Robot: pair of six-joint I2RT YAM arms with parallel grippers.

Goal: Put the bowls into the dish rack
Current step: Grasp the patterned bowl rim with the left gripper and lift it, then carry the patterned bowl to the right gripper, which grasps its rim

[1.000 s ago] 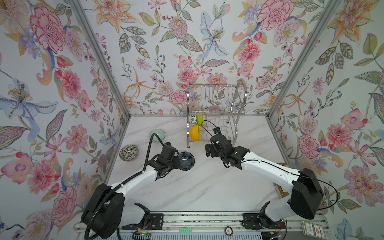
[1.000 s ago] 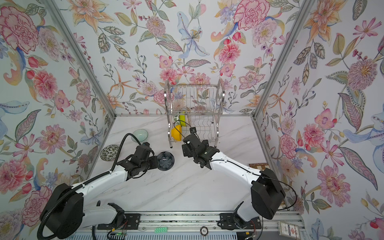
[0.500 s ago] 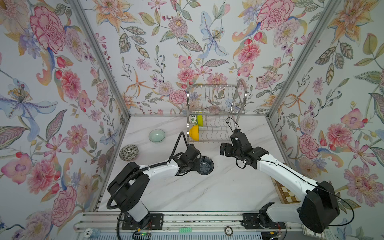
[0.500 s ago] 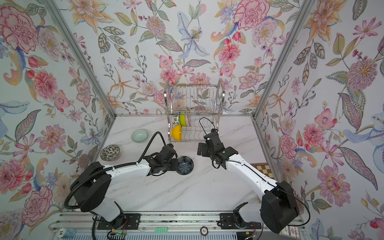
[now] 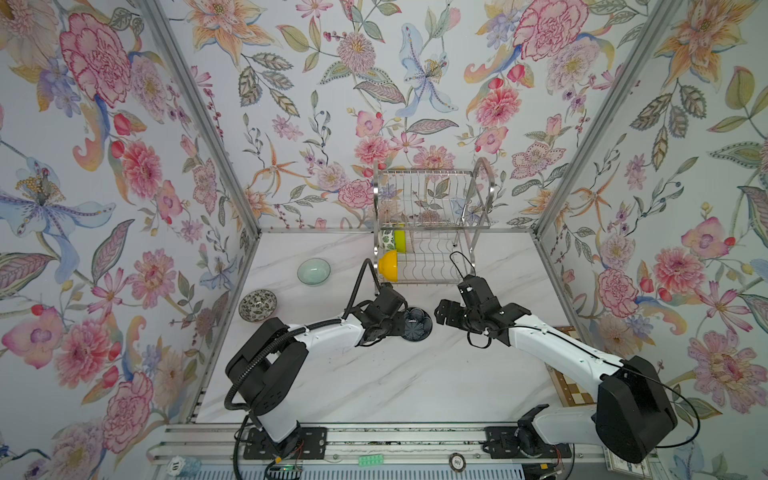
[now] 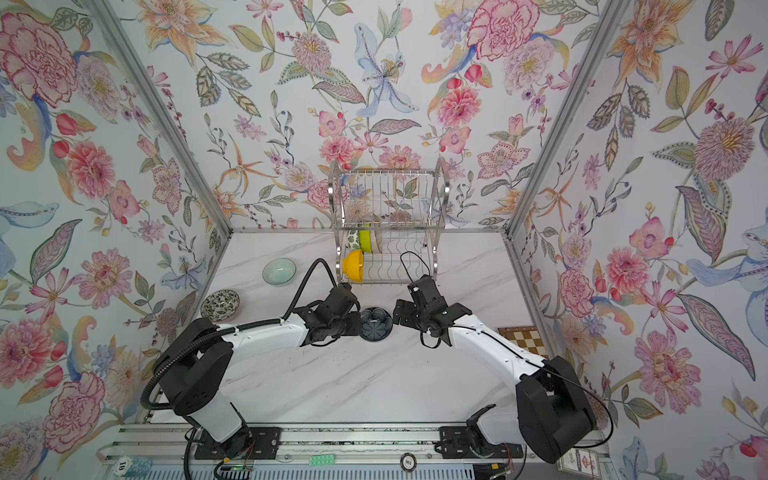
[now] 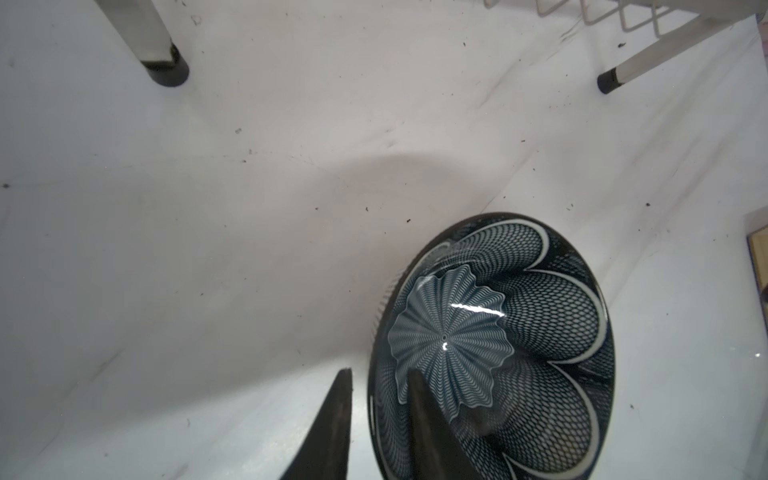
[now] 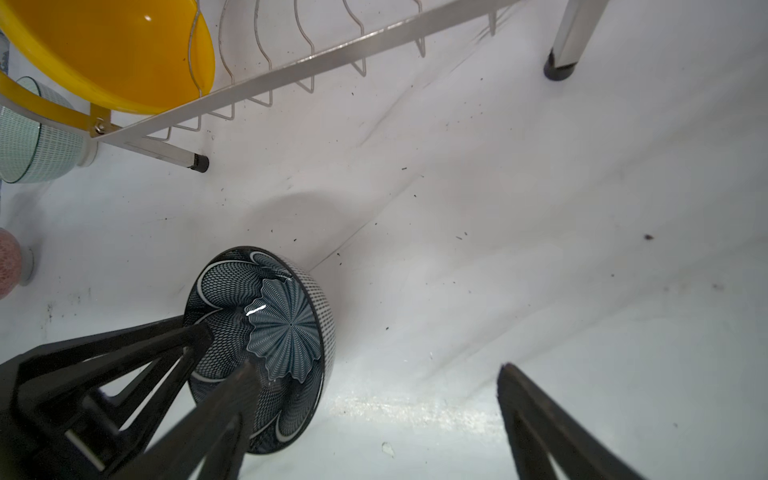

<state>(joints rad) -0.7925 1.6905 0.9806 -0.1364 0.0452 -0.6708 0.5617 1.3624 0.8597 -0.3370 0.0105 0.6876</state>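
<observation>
The dark navy flower bowl [image 5: 417,324] [image 6: 376,324] sits on the white table in front of the dish rack [image 5: 432,216] [image 6: 390,208]. My left gripper [image 7: 380,411] [image 5: 405,325] straddles the bowl's [image 7: 498,340] near rim, one finger inside and one outside with a gap, so it is open. My right gripper [image 8: 374,382] [image 5: 441,318] is wide open just right of the bowl [image 8: 286,332], holding nothing. The orange-yellow bowl [image 5: 388,264] [image 8: 124,50] and lime green bowl [image 5: 400,241] stand in the rack's lower tier. The celadon bowl [image 5: 313,272] and speckled bowl [image 5: 257,305] lie at left.
The rack's black-capped legs [image 7: 164,72] [image 8: 559,68] stand on the table just beyond the navy bowl. A wooden chessboard [image 5: 575,392] [image 6: 521,338] lies at the right edge under the right arm. Floral walls close in the left, back and right sides.
The left arm carried the navy bowl rightward to the table's middle and its jaws eased apart around the rim. The right gripper came away from the rack to the bowl's right side.
</observation>
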